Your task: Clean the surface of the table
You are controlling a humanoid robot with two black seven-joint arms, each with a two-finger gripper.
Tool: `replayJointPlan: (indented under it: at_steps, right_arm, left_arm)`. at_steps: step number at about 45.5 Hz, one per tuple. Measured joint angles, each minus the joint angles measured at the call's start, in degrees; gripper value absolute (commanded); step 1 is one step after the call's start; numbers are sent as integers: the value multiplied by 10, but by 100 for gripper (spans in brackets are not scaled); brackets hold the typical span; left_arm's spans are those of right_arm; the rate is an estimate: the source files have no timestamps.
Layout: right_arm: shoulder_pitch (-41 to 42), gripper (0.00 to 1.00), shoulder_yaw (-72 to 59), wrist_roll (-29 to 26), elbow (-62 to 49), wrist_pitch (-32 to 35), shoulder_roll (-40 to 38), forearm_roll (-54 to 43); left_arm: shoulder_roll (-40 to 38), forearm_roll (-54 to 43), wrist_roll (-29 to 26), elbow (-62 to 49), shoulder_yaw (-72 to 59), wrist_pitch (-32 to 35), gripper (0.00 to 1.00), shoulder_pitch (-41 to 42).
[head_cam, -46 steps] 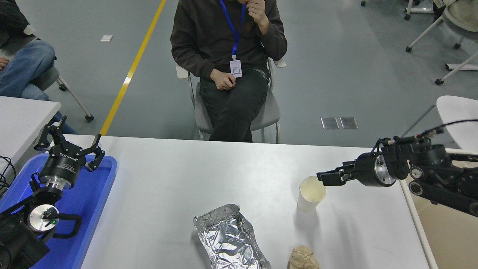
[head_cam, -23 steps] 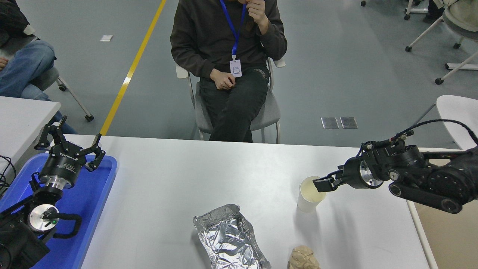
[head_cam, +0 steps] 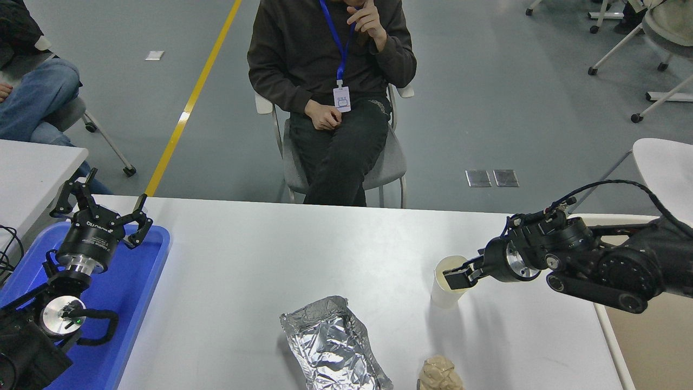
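Table surface (head_cam: 260, 281): light grey-white top that fills the lower middle of the view, with its far edge running across just below the seated person's knees.
Paper cup (head_cam: 446, 290): white, upright, open mouth up, standing on the right half of the top.
Right gripper (head_cam: 453, 278): comes in from the right edge and points steeply down, its tips at the cup's mouth, over the rim on the cup's right side. Whether the fingers pinch the rim I cannot tell.
Right arm (head_cam: 606, 265): black, stretched over the table's right edge, with a cable looping above it.
Foil bag (head_cam: 333, 344): crumpled, silver, near the front edge at the middle, well to the left of the cup.
Brown wad (head_cam: 439, 375): crumpled tan lump at the front edge, right of the foil bag and nearer than the cup, partly cut off by the frame.
Blue tray (head_cam: 135, 292): at the table's left end.
Left gripper (head_cam: 100, 200): parked at the lower left above the blue tray's far end, fingers spread wide, holding nothing.
Person (head_cam: 330, 81): seated on a chair beyond the far edge, dark top, blue lanyard, one hand raised, the other in the lap.
Beige bin (head_cam: 655, 346): beside the table's right edge, low in the view.
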Motion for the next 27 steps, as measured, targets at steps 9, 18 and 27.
replayJointPlan:
  at_steps: [9, 18, 27]
  right_arm:
    - [-1, 89, -7, 0, -7, -1, 5, -3]
    - [-2, 72, -10, 1, -12, -3, 7, -5]
    - [-3, 36, -12, 0, -22, -3, 7, -6]
  left_arm:
    - [0, 0, 0, 0, 0, 0, 100, 0]
    - [0, 0, 0, 0, 0, 0, 100, 0]
    - [0, 0, 0, 0, 0, 0, 100, 0]
